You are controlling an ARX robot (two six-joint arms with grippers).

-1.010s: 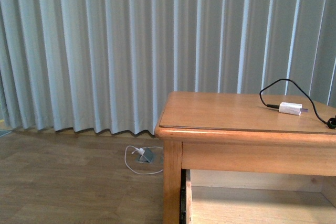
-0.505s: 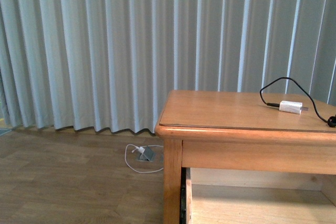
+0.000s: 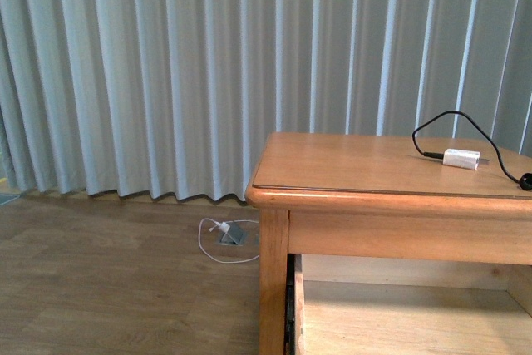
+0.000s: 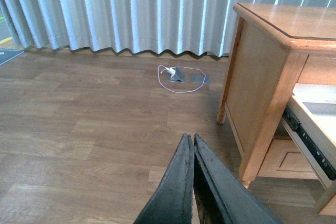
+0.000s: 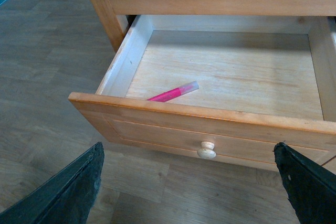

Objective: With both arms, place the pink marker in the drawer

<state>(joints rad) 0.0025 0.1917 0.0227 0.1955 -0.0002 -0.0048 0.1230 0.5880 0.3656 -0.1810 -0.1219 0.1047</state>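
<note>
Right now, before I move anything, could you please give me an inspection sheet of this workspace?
Surface: wooden table top, level.
Job's things: pink marker lies inside the open drawer, near its front wall.
Clutter: white charger block on the table top.
Grippers: left gripper shut, empty; right gripper open, empty, facing the drawer.
Cables: black cable beside the charger block; white cable on the floor.
Surroundings: grey curtain, wood floor.

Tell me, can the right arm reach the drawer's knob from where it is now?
Probably yes: the right tool is open and facing the knob, with nothing between them.
</note>
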